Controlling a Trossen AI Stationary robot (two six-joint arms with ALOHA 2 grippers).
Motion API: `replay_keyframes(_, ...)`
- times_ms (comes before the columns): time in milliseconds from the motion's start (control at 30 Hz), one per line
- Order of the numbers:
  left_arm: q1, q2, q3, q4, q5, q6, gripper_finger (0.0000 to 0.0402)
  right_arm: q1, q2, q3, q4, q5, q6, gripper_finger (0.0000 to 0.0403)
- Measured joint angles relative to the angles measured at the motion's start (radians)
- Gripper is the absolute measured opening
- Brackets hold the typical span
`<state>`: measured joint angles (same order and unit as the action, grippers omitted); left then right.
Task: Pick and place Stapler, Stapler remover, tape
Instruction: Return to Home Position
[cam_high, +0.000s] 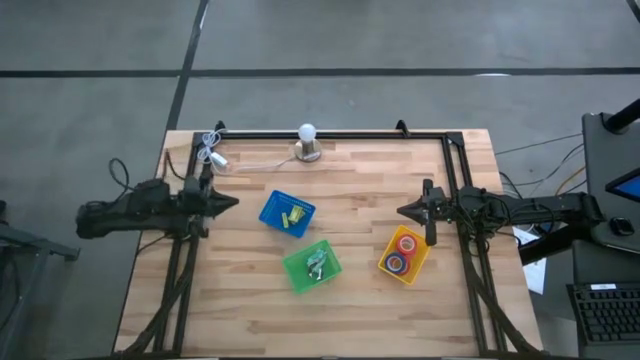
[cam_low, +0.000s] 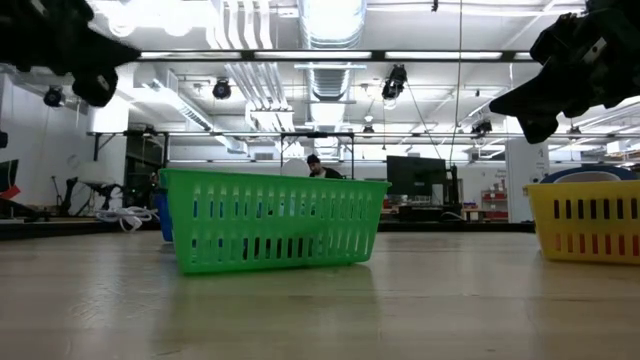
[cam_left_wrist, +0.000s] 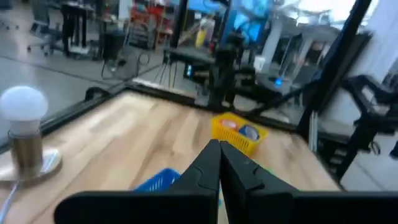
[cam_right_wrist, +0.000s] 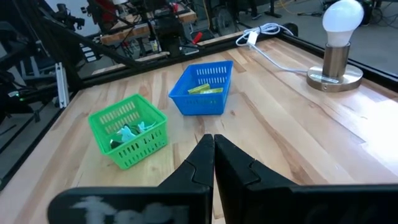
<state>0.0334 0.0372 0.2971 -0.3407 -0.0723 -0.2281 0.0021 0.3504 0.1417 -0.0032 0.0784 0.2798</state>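
Three small bins stand on the wooden table. The blue bin (cam_high: 287, 213) holds a yellow-green item (cam_right_wrist: 205, 90). The green bin (cam_high: 312, 266) holds pale green items (cam_right_wrist: 129, 132). The yellow bin (cam_high: 404, 254) holds ring-shaped tape rolls (cam_high: 404, 243), red and blue ones (cam_left_wrist: 239, 129). My left gripper (cam_high: 232, 201) is shut and empty above the table's left side. My right gripper (cam_high: 403, 211) is shut and empty above the right side, just beyond the yellow bin.
A lamp with a white bulb (cam_high: 307, 142) stands at the far edge, its white cable (cam_high: 213, 150) running to the far left corner. A black frame (cam_high: 330, 134) borders the table. Bare wood lies along the near edge.
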Motion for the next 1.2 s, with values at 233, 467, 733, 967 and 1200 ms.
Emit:
replay_keyframes(233, 0.0, 0.023, -0.043, -0.059, -0.024, -0.017, 0.0008, 0.0, 0.0, 0.0, -0.001, -0.001, 0.0, 0.0009)
replay_keyframes(467, 0.0, 0.027, -0.048, -0.145, -0.019, -0.046, 0.0007, 0.0, -0.001, 0.0, -0.001, -0.001, 0.0, 0.0009)
replay_keyframes(733, 0.0, 0.03, -0.095, -0.154, -0.019, -0.049, 0.0007, 0.0, 0.0, 0.0, -0.001, 0.0, 0.0, 0.0009)
replay_keyframes(967, 0.0, 0.032, -0.141, -0.147, -0.019, -0.049, 0.0007, 0.0, 0.0, 0.0, -0.001, 0.0, 0.0, 0.0009)
replay_keyframes(1200, 0.0, 0.04, -0.145, -0.129, -0.018, -0.049, 0.0007, 0.0, 0.0, 0.0, -0.001, 0.0, 0.0, 0.0009)
